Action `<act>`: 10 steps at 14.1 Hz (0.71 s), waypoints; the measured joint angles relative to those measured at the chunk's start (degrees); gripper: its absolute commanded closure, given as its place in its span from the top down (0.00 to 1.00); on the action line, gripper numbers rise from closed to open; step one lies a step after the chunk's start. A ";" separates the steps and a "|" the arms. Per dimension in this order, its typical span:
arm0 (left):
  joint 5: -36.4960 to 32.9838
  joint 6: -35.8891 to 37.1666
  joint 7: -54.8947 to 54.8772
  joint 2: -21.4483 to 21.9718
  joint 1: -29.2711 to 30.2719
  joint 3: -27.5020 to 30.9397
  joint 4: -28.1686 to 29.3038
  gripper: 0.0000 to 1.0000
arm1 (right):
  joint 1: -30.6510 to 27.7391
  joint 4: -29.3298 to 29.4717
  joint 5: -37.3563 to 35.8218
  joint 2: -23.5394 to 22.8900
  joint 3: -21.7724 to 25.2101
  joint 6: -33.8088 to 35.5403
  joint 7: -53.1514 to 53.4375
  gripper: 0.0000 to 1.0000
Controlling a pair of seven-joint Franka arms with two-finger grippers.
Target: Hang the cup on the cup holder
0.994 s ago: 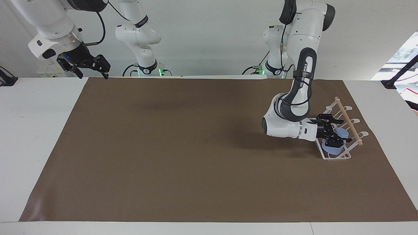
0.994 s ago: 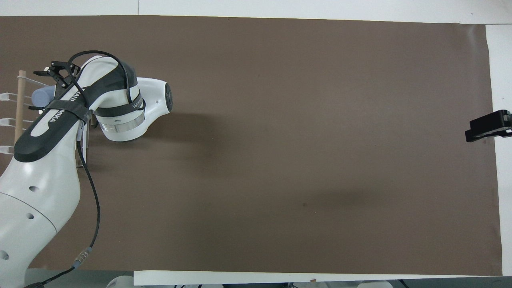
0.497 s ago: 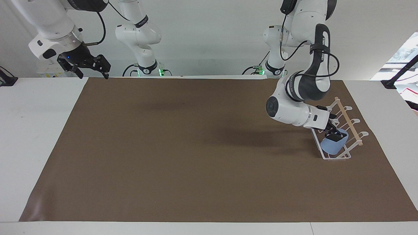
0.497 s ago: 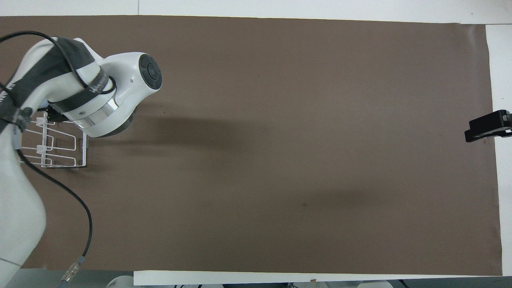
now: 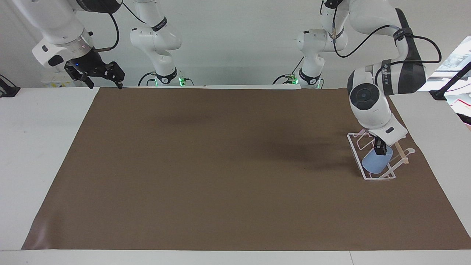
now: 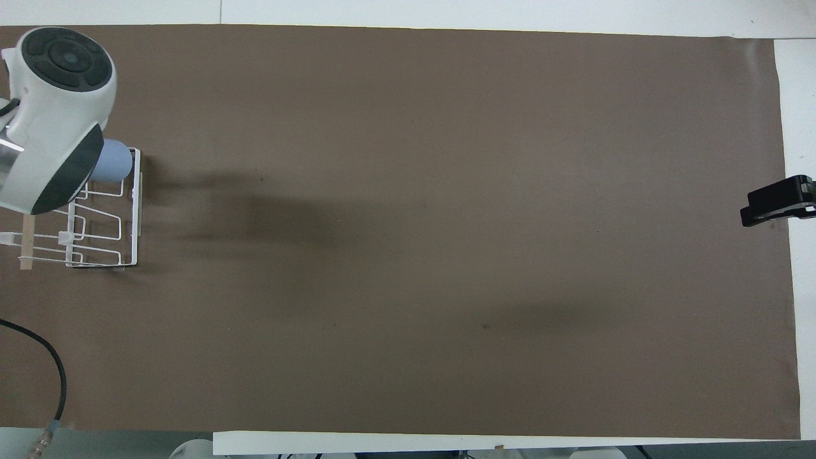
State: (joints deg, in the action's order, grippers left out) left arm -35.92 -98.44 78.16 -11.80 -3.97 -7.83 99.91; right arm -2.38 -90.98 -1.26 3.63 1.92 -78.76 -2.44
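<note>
In the overhead view the left arm's wrist covers the left gripper (image 5: 380, 150) and, at nine o'clock, part of the cup (image 6: 115, 161) and cup holder (image 6: 134, 210).

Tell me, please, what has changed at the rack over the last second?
The left arm has swung up from lying low beside the cup holder to reaching down from above it; the left gripper is at the cup, which sits on the rack. The rack has not moved, and the right gripper waits as before.

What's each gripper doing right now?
Left gripper: at the cup on the cup holder; open or closed cannot be told.
Right gripper: open, empty, waiting above the table's edge at the right arm's end.
</note>
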 measured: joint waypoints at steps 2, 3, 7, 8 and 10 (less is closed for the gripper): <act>5.95 -1.03 -9.72 1.26 1.97 0.03 -0.05 1.00 | 0.00 0.00 0.00 0.00 0.00 0.00 0.00 1.00; 8.58 -1.20 -13.68 2.09 2.64 0.09 -0.16 1.00 | 0.00 0.00 0.00 0.00 0.00 0.00 0.00 1.00; 20.28 1.26 -30.29 6.82 4.98 0.38 -2.64 1.00 | 0.00 0.00 0.00 0.00 0.00 0.00 0.00 1.00; 22.44 3.25 -35.44 8.29 5.57 0.49 -3.38 1.00 | 0.00 0.00 0.00 0.00 0.00 0.00 0.00 1.00; 26.28 7.64 -44.32 10.81 6.05 0.57 -4.87 1.00 | 0.00 0.00 0.00 0.00 0.00 0.00 0.00 1.00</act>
State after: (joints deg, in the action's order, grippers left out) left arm -9.64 -90.80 33.84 -0.99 2.09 -7.26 95.04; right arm -2.38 -90.98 -1.26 3.63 1.92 -78.76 -2.44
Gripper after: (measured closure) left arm 0.000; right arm 0.000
